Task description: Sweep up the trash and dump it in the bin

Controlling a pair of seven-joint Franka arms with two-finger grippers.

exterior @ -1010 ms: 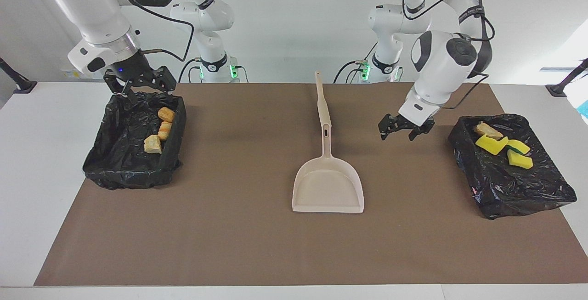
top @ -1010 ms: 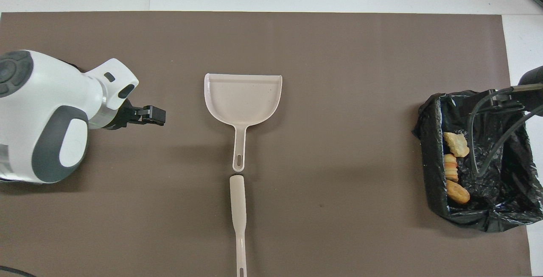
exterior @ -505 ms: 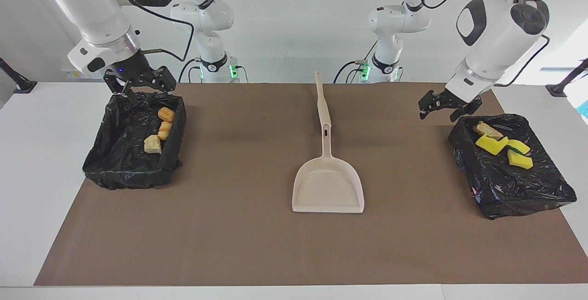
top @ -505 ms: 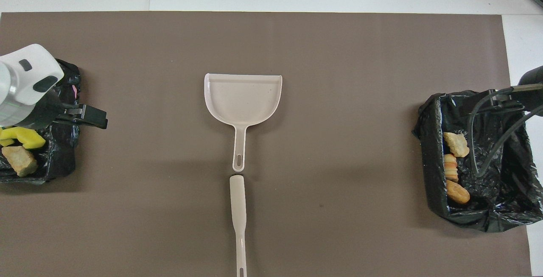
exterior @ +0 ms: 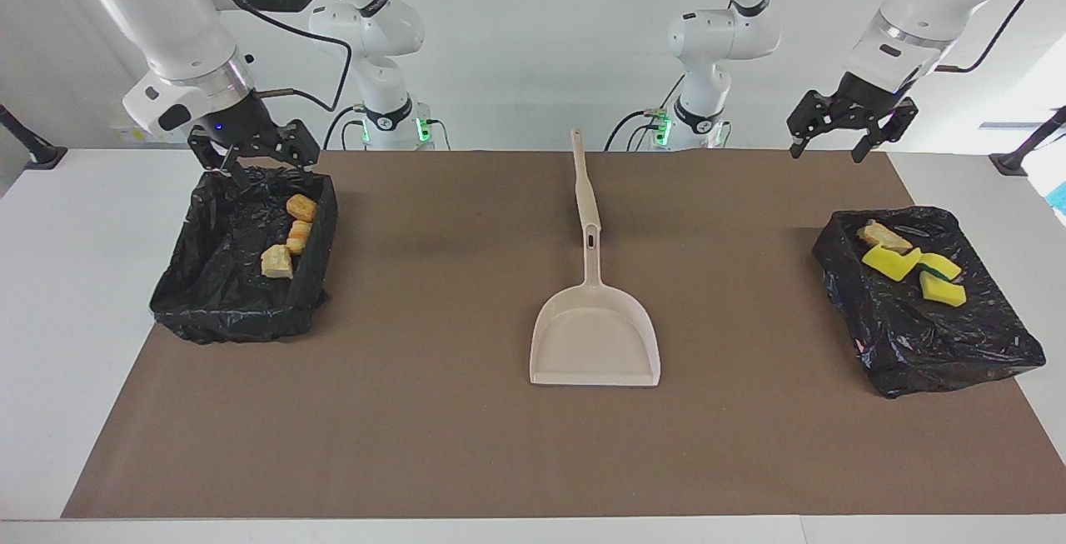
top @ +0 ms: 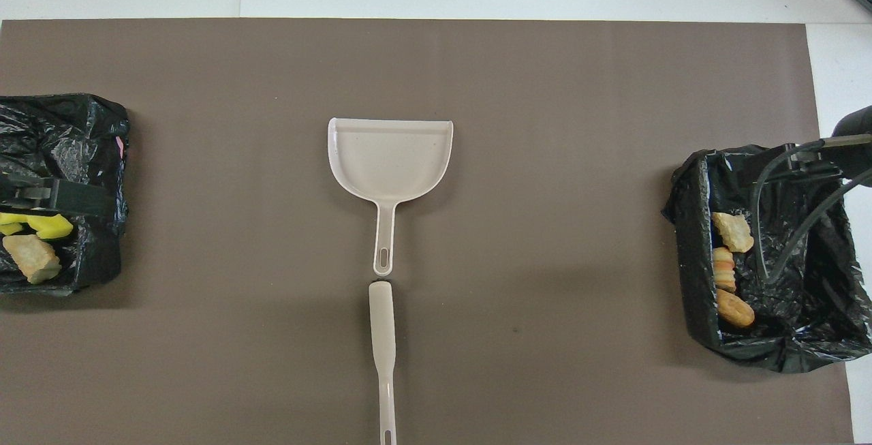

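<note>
The trash lies in two black-lined bins. Three golden-brown bread pieces (exterior: 298,236) sit in the bin (exterior: 208,311) at the right arm's end. A bread piece (exterior: 883,236) and yellow sponge pieces (exterior: 891,262) sit in the bin (exterior: 933,344) at the left arm's end. My right gripper (exterior: 262,162) is open, high over the robots' rim of its bin, holding nothing. My left gripper (exterior: 824,152) hangs open and empty, high over the mat's corner by the sponge bin. In the overhead view one of its fingers (top: 65,198) shows over that bin (top: 68,125).
A beige dustpan (exterior: 595,344) lies mid-mat, its mouth away from the robots. A beige brush handle (exterior: 583,186) lies in line with the pan's handle, nearer the robots. The brown mat (exterior: 416,411) covers most of the white table.
My left arm has risen and swung from beside the dustpan out toward its own end of the table, ending high by the sponge bin. The right arm has not moved.
</note>
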